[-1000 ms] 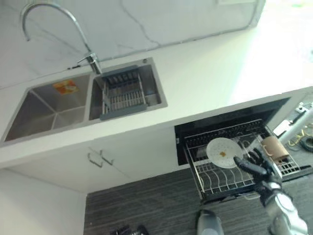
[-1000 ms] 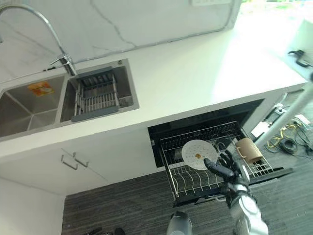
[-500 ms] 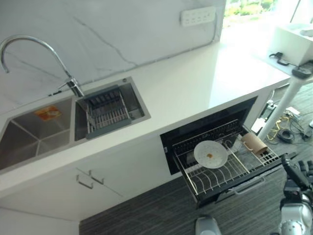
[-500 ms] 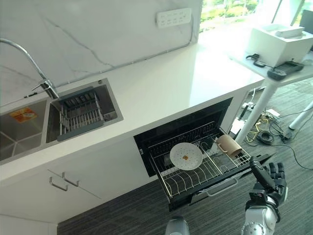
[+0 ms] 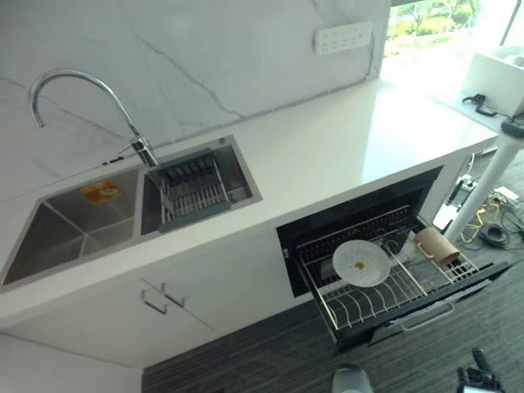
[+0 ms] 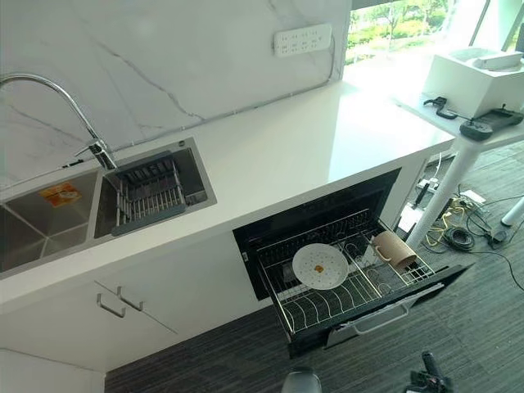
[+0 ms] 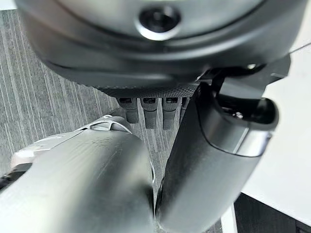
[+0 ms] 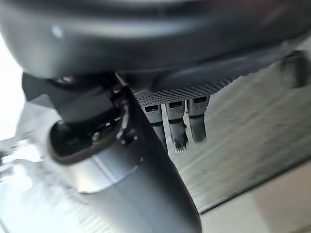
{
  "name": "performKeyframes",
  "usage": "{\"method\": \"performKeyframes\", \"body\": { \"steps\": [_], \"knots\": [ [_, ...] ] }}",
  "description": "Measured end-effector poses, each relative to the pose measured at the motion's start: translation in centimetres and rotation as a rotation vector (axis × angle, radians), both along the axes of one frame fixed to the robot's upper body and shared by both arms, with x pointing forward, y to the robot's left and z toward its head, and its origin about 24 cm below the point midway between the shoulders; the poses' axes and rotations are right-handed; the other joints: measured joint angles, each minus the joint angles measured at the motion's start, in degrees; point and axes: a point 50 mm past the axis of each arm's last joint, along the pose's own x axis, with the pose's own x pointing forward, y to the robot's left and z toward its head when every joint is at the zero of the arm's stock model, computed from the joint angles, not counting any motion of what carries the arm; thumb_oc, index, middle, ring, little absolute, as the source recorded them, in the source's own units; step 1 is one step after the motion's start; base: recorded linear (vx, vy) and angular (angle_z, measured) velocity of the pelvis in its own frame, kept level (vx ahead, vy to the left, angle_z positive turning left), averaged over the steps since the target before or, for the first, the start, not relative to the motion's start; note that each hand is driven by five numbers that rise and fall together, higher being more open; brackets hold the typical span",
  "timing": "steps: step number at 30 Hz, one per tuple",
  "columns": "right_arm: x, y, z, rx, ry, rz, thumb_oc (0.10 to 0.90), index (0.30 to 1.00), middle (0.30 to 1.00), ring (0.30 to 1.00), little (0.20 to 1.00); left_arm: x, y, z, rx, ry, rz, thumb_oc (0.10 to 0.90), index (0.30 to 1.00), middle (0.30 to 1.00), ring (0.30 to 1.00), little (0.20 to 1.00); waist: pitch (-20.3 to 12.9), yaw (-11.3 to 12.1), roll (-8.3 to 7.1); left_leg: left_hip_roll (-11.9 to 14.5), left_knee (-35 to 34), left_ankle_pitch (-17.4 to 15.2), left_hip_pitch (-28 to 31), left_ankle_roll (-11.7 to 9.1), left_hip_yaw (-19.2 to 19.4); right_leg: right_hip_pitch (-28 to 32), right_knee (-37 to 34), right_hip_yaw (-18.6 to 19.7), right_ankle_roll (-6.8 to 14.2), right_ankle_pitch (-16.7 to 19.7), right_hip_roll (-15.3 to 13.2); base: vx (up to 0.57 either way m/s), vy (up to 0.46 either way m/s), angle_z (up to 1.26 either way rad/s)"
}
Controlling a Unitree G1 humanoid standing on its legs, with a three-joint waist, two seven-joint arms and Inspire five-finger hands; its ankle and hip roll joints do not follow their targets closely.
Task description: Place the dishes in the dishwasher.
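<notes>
The dishwasher's wire rack [image 5: 385, 299] is pulled out below the counter. A white plate [image 5: 361, 262] with a small brown spot leans in the rack's tines. A tan mug [image 5: 434, 244] lies on its side at the rack's right end. My right hand [image 5: 477, 375] hangs low over the floor, in front of and to the right of the rack and apart from it. In the right wrist view its fingers [image 8: 177, 128] are straight and hold nothing. In the left wrist view my left hand's fingers [image 7: 146, 111] point straight down over the striped floor, and it is empty too.
A double sink [image 5: 51, 246] with a curved tap [image 5: 82, 82] and a grey drainer basket [image 5: 195, 190] is set in the white counter [image 5: 344, 155] at left. A white side table [image 6: 483, 123] stands at right, with cables [image 6: 458, 237] on the floor beneath.
My right hand has drawn back from beside the plate and dropped to the lower right. The plate stays in the rack. The camera has shifted.
</notes>
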Motion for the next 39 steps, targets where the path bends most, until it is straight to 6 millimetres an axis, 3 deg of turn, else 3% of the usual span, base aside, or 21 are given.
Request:
{"method": "performKeyframes", "body": {
  "steps": [4,13,21,27,34,37,39],
  "knots": [
    [-0.8,0.8,-1.1,0.083,-0.01,-0.044,0.4,0.3,0.3,0.3,0.3,-0.3,0.3,0.0,0.011,0.007,0.006,0.8,0.9,0.9,0.9,0.9,-1.88,2.16,-0.98,-0.03,0.0,-0.1,-0.36,-0.16,-1.45,0.92,-0.14,-1.35,-0.32,-0.42,-0.65,0.04,-0.022,0.18],
    [1.2,1.1,-0.8,0.119,-0.09,-0.067,0.4,0.3,0.3,0.3,0.3,0.1,0.3,0.0,0.013,-0.013,0.005,0.8,0.9,0.9,0.9,0.9,-3.02,5.15,-1.48,-0.16,0.35,0.22,-1.62,0.25,-4.59,2.76,-0.59,-4.2,-0.16,-0.58,-1.36,0.03,-0.012,0.17],
    [0.6,0.0,-0.4,0.113,-0.078,-0.128,0.4,0.3,0.3,0.3,0.3,0.6,0.0,0.1,0.008,-0.044,0.019,0.8,0.9,0.9,0.9,0.9,-2.96,7.4,-1.38,-1.51,0.39,0.79,-3.08,1.07,-8.04,4.81,-1.25,-7.57,0.28,-0.73,-2.97,0.03,0.001,0.23],
    [0.8,-1.9,0.8,0.072,-0.057,-0.134,0.4,0.3,0.3,0.3,0.3,0.3,-0.4,-0.1,-0.015,-0.024,0.088,0.8,0.9,0.9,0.9,0.9,-2.79,11.64,-0.89,-2.58,0.0,1.03,-5.25,1.45,-11.09,6.57,-2.36,-11.32,0.69,-0.59,-4.48,0.05,0.004,0.39],
    [4.1,-3.7,3.2,0.021,-0.105,-0.175,0.4,0.3,0.3,0.3,0.3,1.9,-1.7,-0.1,-0.05,-0.061,0.059,0.8,0.9,0.9,0.9,0.9,-1.68,15.86,2.0,-4.58,-1.07,1.69,-7.09,2.85,-14.46,10.1,-4.1,-16.92,2.02,-0.2,-6.25,0.06,-0.004,0.5],
    [5.2,-5.5,5.2,-0.016,-0.123,-0.278,0.4,0.3,0.3,0.3,0.3,2.9,-2.6,0.1,-0.065,-0.098,0.038,0.8,0.9,0.9,0.9,0.9,-0.72,18.81,3.73,-7.98,-0.61,2.11,-8.4,3.44,-20.19,12.83,-4.36,-20.27,3.26,-0.55,-8.32,0.08,0.055,0.68],
    [6.2,-7.1,7.1,-0.046,-0.146,-0.302,0.4,0.3,0.3,0.3,0.3,2.9,-2.5,0.2,-0.071,-0.106,0.062,0.8,0.9,0.9,0.9,0.9,-0.13,20.01,5.02,-9.61,-0.59,2.69,-9.48,4.39,-20.88,13.75,-4.52,-21.51,4.92,-0.49,-9.55,0.11,0.138,0.73]
  ]
}}
